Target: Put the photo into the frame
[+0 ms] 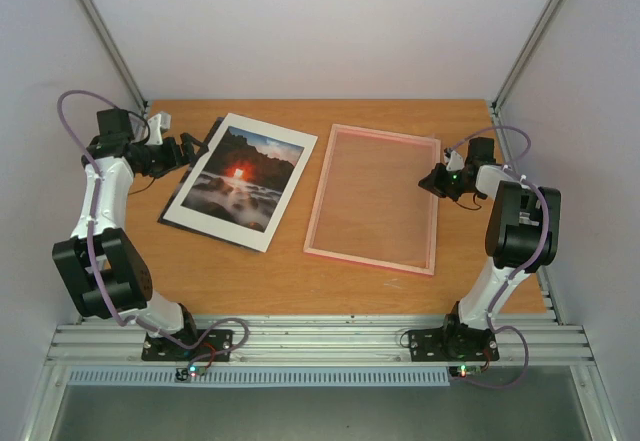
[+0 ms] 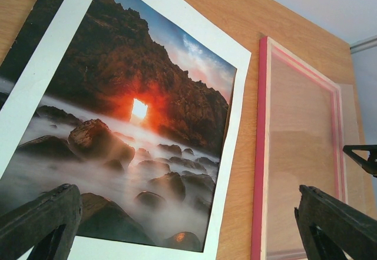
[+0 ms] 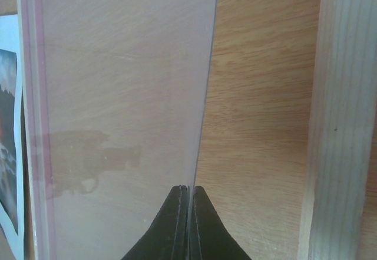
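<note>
**Photo and frame side by side, a gripper at the outer edge of each**

We found the photo (image 1: 240,181) lying face up on the table (image 1: 350,296), left of centre. Its long axis ran from near left to far right, with the misty rocks at the near end and the sky at the far end. The frame (image 1: 318,193) lay flat just to its right and apart from it. Its long axis ran near to far with a slight lean to the right. Farther back, the left gripper (image 1: 190,151) stood spread wide and empty, just beside the photo's left long edge toward the far corner, pointing across the print at the frame. The right gripper (image 1: 433,178) sat at the frame's right rail with its fingers pressed together. Their tips met the edge of the clear pane (image 3: 118,95), but we could not tell whether they pinched it.
</note>
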Controlling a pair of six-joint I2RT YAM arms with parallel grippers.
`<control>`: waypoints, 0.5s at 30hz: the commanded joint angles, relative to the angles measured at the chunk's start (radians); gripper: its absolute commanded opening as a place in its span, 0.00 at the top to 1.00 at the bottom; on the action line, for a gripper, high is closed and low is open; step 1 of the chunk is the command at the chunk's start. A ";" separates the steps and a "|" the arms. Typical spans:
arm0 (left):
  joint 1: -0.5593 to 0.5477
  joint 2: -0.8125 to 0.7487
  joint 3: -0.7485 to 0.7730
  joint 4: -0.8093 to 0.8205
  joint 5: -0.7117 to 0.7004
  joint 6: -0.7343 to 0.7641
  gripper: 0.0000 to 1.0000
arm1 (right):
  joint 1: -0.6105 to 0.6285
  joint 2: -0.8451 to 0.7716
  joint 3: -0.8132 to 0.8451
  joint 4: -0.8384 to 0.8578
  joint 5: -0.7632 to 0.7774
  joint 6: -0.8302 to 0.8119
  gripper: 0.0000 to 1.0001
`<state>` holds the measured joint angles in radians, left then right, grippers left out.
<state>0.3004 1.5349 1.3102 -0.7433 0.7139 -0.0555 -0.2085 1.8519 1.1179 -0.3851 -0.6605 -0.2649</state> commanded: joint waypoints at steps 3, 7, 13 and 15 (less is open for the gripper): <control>-0.003 0.008 0.030 0.033 0.008 -0.003 0.01 | -0.005 -0.036 -0.014 -0.010 0.005 -0.027 0.99; -0.003 0.009 0.032 0.034 0.008 -0.003 0.01 | -0.006 -0.032 -0.008 -0.016 0.007 -0.042 0.99; -0.004 0.008 0.034 0.032 0.008 -0.004 0.01 | -0.006 -0.028 -0.006 -0.014 0.004 -0.042 0.99; -0.003 0.008 0.034 0.032 0.008 -0.003 0.01 | -0.006 -0.028 -0.006 -0.017 0.005 -0.046 0.99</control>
<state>0.3004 1.5352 1.3113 -0.7433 0.7139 -0.0555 -0.2085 1.8519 1.1126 -0.3855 -0.6605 -0.2817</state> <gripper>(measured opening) 0.995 0.014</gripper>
